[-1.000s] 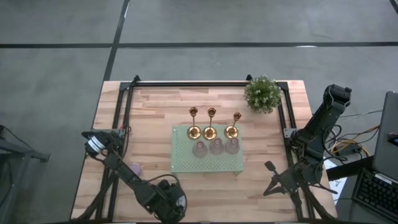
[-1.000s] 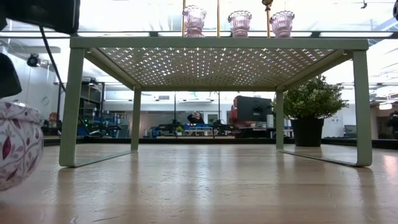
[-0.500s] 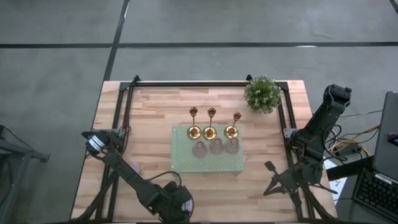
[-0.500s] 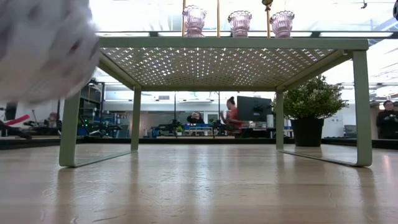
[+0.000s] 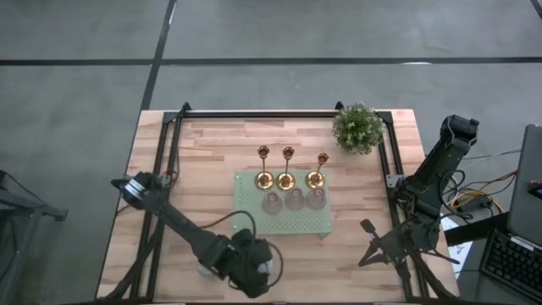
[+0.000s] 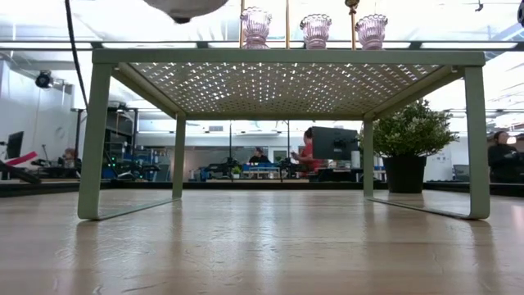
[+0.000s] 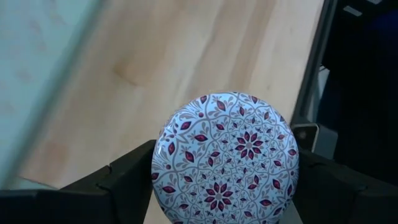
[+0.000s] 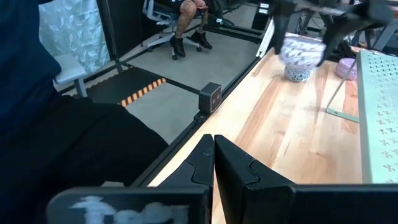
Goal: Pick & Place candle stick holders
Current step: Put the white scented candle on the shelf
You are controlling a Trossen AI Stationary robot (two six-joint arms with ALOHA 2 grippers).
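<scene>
patterned holder lifted near the green rack

wooden tabletop [image 5: 203,161] carries a pale green perforated rack [image 5: 282,222] at its middle, with a potted plant [image 5: 357,127] at the far right corner.

left gripper [image 7: 224,186] has its fingers [image 7: 127,177] spread wide and pressed on both sides of a squat round holder [image 7: 225,157], white with a purple-red floral pattern. the wrist view faces its round patterned face head on, so its axis runs toward that camera. the high view shows only the left arm's dark wrist over the near edge of the table, just beside the rack's near left corner, and hides most of the holder. the low view catches just the holder's rounded underside [image 6: 185,7] at the top edge, clear of the table. the right wrist view shows the same holder [image 8: 302,50] raised above another patterned one [image 8: 297,73] standing on the wood, with a pinkish one [image 8: 347,68] close by.

right gripper [image 8: 213,155] waits over the right side of the table, fingers pressed together with nothing between them.

on the rack stand 3 gold holders [image 5: 287,168], upright in a row along its far edge, and 3 small glass-like pinkish holders [image 5: 294,200] in a row just in front of them; the low view shows those 3 [image 6: 316,29] upright on the rack top.

no readable writing or brand marks show in any view.

people [image 6: 306,150] sit at desks in the room behind.
</scene>
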